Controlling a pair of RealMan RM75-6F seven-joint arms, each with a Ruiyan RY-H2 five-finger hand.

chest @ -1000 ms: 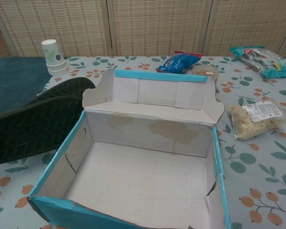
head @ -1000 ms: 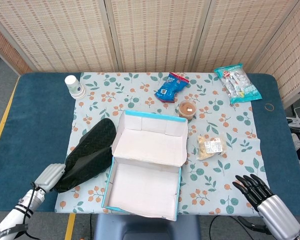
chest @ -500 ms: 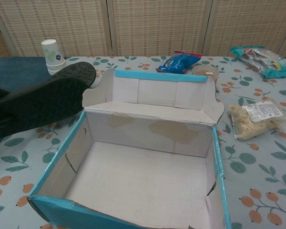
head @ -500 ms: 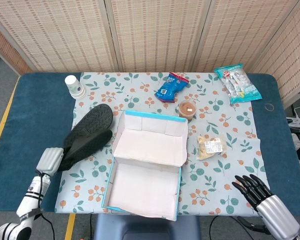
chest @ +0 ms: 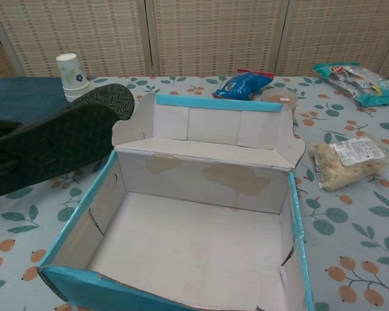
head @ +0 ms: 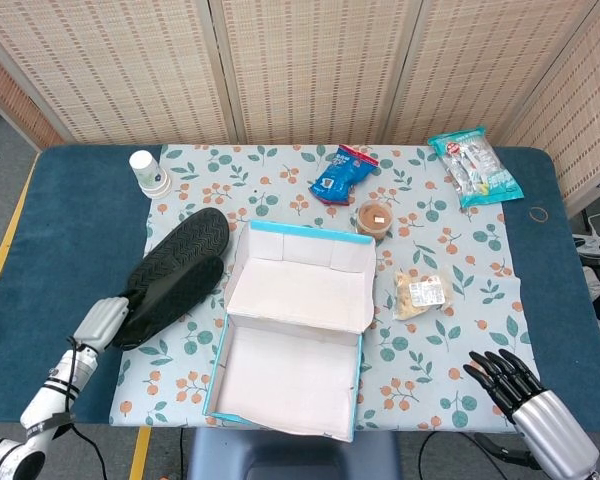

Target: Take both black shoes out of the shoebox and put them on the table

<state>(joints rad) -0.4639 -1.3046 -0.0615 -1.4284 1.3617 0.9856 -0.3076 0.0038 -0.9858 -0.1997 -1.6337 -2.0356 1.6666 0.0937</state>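
Since half a second ago, the black shoes [head: 173,276] have shifted slightly toward the shoebox [head: 292,335] and settled lower, sole up on the patterned cloth [head: 443,268], with my left hand [head: 99,323] drawn in closer at their heel end. From the head view, they lie at about nine o'clock from the box, just beside its left wall. They look like two shoes stacked or nested, though I cannot separate them cleanly in either view.

My left fingers are hidden under the heel, so I cannot tell whether they grip it or merely rest against it. My right hand [head: 510,385] sits at five o'clock near the counter [head: 70,230] edge, its fingers spread and holding nothing.

Judging by the box, which shows only bare cardboard inside, the removal is done. What seems left is letting go of the shoes and pulling my left arm away.

Count: one open shoebox, what I take to be two black shoes, one stack of paper cups [head: 148,172] at eleven o'clock, one blue snack bag [head: 341,173], one small lidded tub [head: 374,217], one clear packet of snacks [head: 422,292], and one teal packet [head: 474,165] at two o'clock.
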